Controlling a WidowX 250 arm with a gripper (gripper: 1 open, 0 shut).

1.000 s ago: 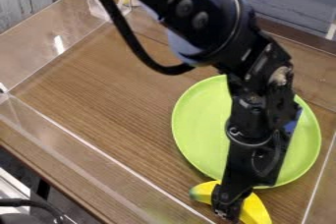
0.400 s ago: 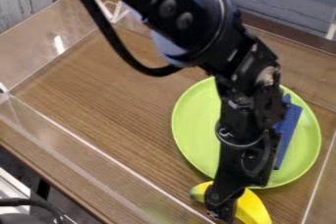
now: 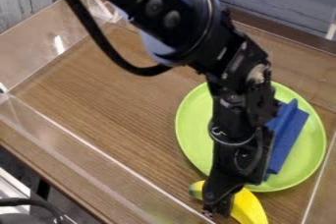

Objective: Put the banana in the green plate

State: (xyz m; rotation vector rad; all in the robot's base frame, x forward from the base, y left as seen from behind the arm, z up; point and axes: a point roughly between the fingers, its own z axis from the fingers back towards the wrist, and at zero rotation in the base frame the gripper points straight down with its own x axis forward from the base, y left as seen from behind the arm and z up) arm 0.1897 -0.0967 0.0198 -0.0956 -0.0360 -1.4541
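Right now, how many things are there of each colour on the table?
Yellow: 1, the banana
Green: 1, the green plate
Blue: 1, the blue block lying on the plate
Total: 3

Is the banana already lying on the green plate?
No, the banana lies on the wooden table just outside the near rim of the green plate, with the gripper down on it.

The brown wood-grain tabletop [image 3: 105,95] is carrying a round lime-green plate [image 3: 197,135] at right, with a small yellow toy banana [image 3: 247,209] lying just beside its near rim.
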